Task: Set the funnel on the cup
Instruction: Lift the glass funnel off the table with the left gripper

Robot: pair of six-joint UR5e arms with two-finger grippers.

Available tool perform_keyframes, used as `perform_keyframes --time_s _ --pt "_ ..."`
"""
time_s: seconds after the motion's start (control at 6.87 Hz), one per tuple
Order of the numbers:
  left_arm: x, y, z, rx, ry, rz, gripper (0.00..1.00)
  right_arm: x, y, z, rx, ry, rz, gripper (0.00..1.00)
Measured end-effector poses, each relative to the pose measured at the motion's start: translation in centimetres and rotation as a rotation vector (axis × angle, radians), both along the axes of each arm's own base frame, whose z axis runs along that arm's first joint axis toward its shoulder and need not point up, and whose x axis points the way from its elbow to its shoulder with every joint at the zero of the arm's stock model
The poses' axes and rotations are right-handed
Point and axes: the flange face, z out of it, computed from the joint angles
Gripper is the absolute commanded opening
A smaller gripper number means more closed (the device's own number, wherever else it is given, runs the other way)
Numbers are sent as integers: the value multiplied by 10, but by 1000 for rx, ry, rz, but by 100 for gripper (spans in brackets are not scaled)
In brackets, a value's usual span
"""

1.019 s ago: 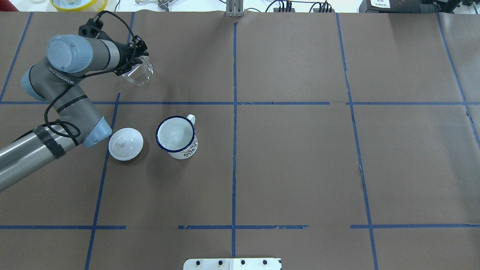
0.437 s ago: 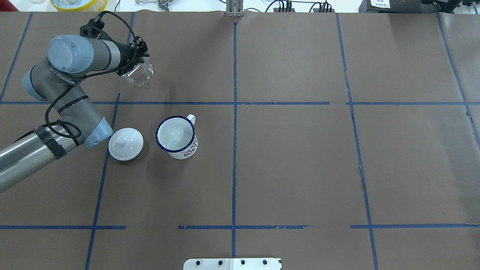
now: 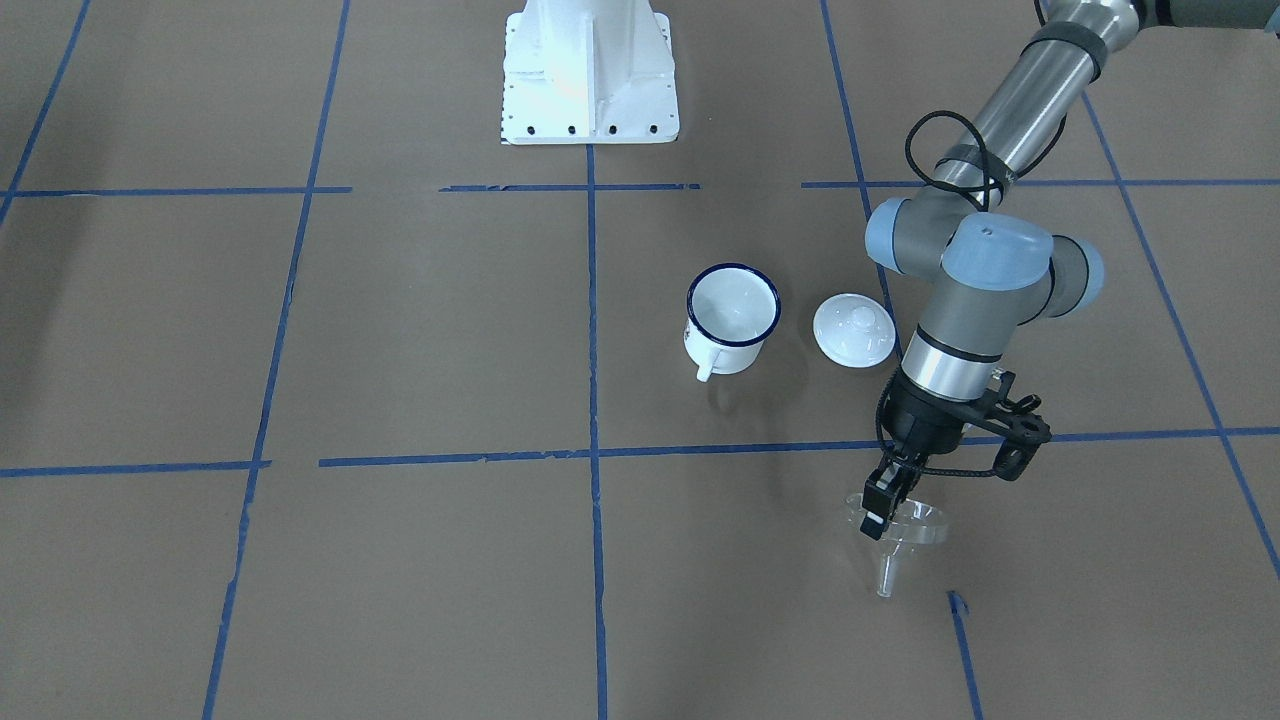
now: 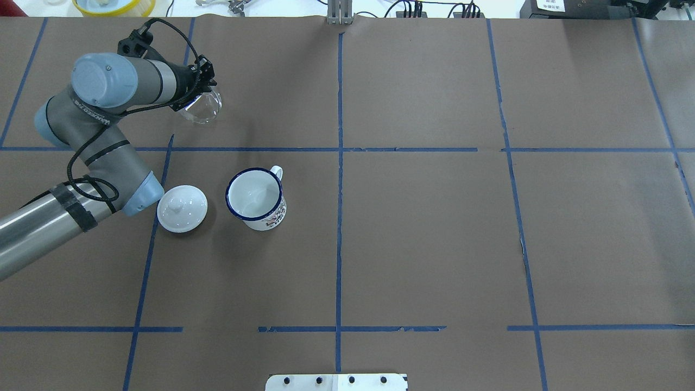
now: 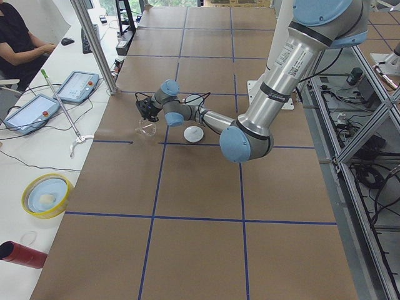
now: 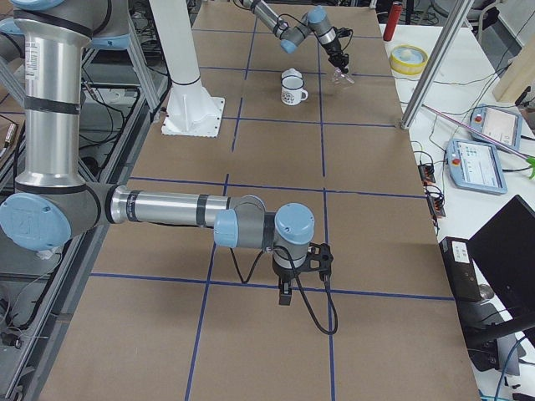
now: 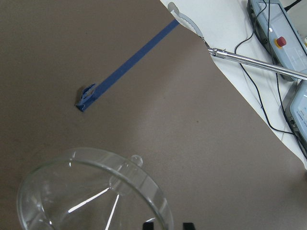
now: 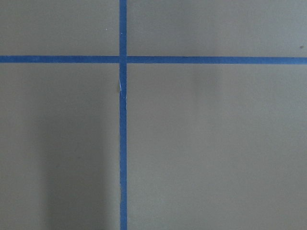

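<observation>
The clear funnel hangs from my left gripper, which is shut on its rim at the table's far left; the spout points down. In the front-facing view the gripper pinches the funnel at its near edge. The left wrist view shows the funnel's cone over bare paper. The white cup with a dark blue rim stands upright nearer the robot, apart from the funnel; it also shows in the front-facing view. My right gripper shows only in the exterior right view; I cannot tell its state.
A round white lid with a knob lies just left of the cup, beside my left arm's elbow. The white base plate stands at the robot's side. A yellow bowl and cables sit beyond the far table edge.
My left wrist has barely moved with the funnel in it. The funnel looks about the same size from overhead. Cup and lid have not moved.
</observation>
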Motion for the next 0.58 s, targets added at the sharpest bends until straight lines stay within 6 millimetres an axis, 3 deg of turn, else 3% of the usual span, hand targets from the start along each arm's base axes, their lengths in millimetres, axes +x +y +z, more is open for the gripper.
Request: perform_keyframes --time_s 0.29,0.58 --pt "-3 0 -6 13 9 -1 0 0 0 0 0 0 0 100" --pt "-20 4 -34 63 67 10 0 0 0 0 0 0 0 100"
